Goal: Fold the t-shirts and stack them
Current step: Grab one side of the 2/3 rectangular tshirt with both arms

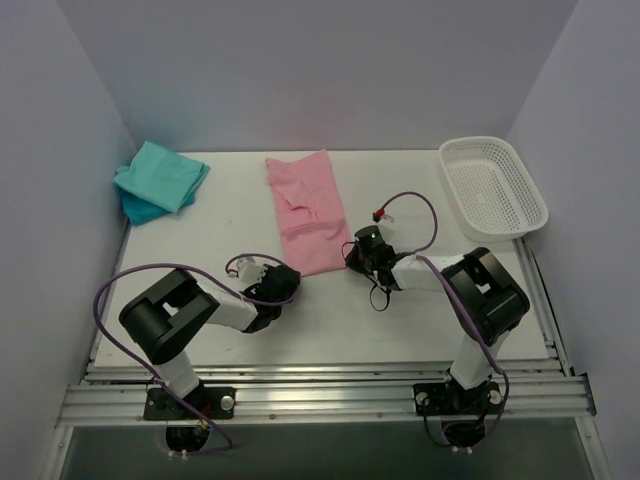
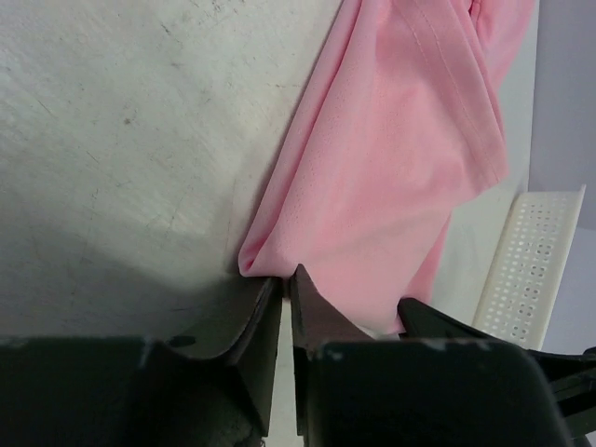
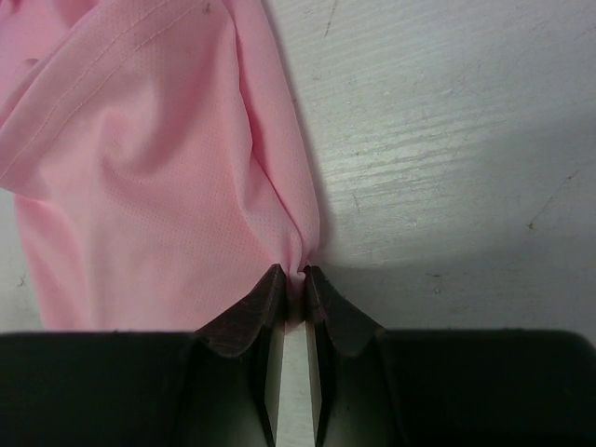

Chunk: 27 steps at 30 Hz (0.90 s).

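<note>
A light pink t-shirt [image 1: 306, 208] lies folded lengthwise in the middle of the table, running from the back toward me. My left gripper [image 1: 291, 276] is shut on its near left corner [image 2: 270, 265]. My right gripper [image 1: 352, 256] is shut on its near right corner [image 3: 296, 251]; the cloth bunches between the fingertips. A teal t-shirt [image 1: 162, 175] lies folded on a blue one [image 1: 138, 209] at the back left corner.
A white plastic mesh basket [image 1: 493, 186] stands at the back right; its rim shows in the left wrist view [image 2: 526, 270]. Walls close in the table at the back and both sides. Bare white tabletop [image 1: 390, 320] lies in front of the pink shirt.
</note>
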Available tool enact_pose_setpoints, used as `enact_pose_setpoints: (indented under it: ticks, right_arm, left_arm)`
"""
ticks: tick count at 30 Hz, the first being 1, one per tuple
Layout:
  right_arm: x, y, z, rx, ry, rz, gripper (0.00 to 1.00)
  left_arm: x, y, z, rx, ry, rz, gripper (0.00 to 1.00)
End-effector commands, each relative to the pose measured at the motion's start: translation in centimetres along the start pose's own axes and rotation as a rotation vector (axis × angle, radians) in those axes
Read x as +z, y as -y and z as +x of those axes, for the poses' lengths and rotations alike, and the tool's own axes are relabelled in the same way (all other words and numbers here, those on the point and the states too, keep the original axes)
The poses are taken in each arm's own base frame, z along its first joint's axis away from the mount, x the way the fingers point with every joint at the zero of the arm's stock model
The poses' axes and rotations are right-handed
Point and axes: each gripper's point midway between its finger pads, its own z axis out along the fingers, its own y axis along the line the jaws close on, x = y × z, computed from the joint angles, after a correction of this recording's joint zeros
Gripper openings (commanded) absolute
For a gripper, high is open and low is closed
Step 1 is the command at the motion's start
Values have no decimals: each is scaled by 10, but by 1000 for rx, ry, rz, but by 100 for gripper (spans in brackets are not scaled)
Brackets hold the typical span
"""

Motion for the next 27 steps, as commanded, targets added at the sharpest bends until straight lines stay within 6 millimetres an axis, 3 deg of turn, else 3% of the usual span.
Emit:
enact_pose_setpoints:
  ticks: [1, 2, 4, 7, 11, 16, 17, 18, 22, 26, 27]
  right_arm:
    - [-2, 37, 33, -54, -102, 123, 10]
    - [-2, 37, 34, -56, -103, 124, 9]
    - [-3, 37, 35, -56, -104, 123, 8]
    - [-5, 39, 36, -54, -104, 123, 1]
    - [-16, 39, 36, -49, -95, 111, 0]
    - [-39, 29, 45, -78, -82, 96, 0]
    - [-47, 26, 45, -80, -74, 90, 0]
    - [-52, 24, 47, -78, -70, 87, 0]
    - [-81, 11, 49, -81, -37, 45, 0]
    - [-109, 17, 52, -89, -19, 55, 0]
    - [-115, 20, 52, -87, -14, 58, 0]
  left_arm:
    - [-12, -134, -18, 288, -3, -384, 18]
    - [-12, -136, -19, 296, -6, -386, 9]
    - [-10, -136, -18, 303, -11, -392, 3]
    - [-10, -132, -16, 312, -16, -377, 2]
    - [-13, -117, -8, 337, -53, -292, 2]
    - [-38, -112, 6, 393, -95, -253, 2]
    - [-46, -119, 4, 419, -94, -291, 2]
    - [-51, -109, 4, 413, -83, -267, 2]
    - [-83, -104, 9, 468, -89, -239, 2]
    - [-115, -106, 0, 490, -96, -232, 2]
    - [-123, -96, 0, 465, -107, -193, 2]
